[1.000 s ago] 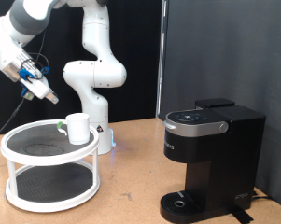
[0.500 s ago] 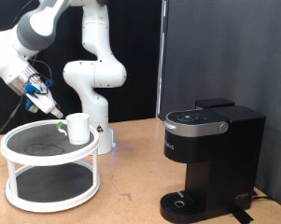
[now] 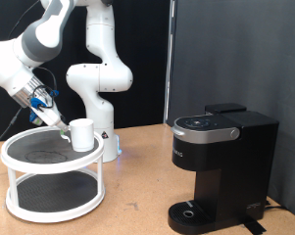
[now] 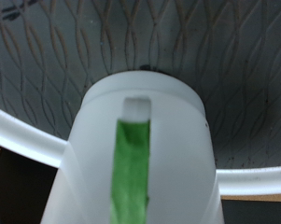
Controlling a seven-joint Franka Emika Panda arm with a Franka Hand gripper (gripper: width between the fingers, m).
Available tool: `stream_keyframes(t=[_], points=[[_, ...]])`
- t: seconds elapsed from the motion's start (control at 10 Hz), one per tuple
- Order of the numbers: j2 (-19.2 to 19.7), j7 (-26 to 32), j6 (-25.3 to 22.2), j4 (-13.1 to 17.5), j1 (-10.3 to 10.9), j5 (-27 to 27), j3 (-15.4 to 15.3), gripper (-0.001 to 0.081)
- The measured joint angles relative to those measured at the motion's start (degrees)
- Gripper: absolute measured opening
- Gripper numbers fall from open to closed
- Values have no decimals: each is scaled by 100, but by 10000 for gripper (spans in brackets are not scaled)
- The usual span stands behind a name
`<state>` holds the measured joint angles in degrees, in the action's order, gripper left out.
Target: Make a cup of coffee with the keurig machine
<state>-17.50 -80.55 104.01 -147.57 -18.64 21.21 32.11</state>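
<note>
Exterior view shows the gripper (image 3: 61, 124) beside the cup (image 3: 81, 134) on the round rack (image 3: 20, 157); a bump could tip the cup, and the fingers are wide.

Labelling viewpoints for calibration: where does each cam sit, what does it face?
Exterior view: off the arm above table height, facing the white arm, gripper, white cylindrical mug on a white two-tier round rack and the black boxy coffee machine.
Wrist view: on the hand, close on the mug and its green-marked handle; no fingers show.
Shared: mug, rack.
</note>
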Motion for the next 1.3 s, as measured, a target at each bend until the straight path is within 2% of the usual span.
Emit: stream_keyframes(t=[0.4, 0.7, 0.8, 0.9, 1.0, 1.1, 1.3], points=[[170, 57, 286, -71, 16, 51, -1, 734], [274, 239, 307, -73, 19, 200, -1, 717], [275, 259, 307, -74, 19, 208, -2, 590], [276, 270, 307, -75, 19, 210, -2, 590], [275, 276, 307, -77, 19, 212, -2, 345], [275, 281, 307, -79, 19, 212, -2, 345], [275, 287, 309, -84, 19, 212, -2, 79]])
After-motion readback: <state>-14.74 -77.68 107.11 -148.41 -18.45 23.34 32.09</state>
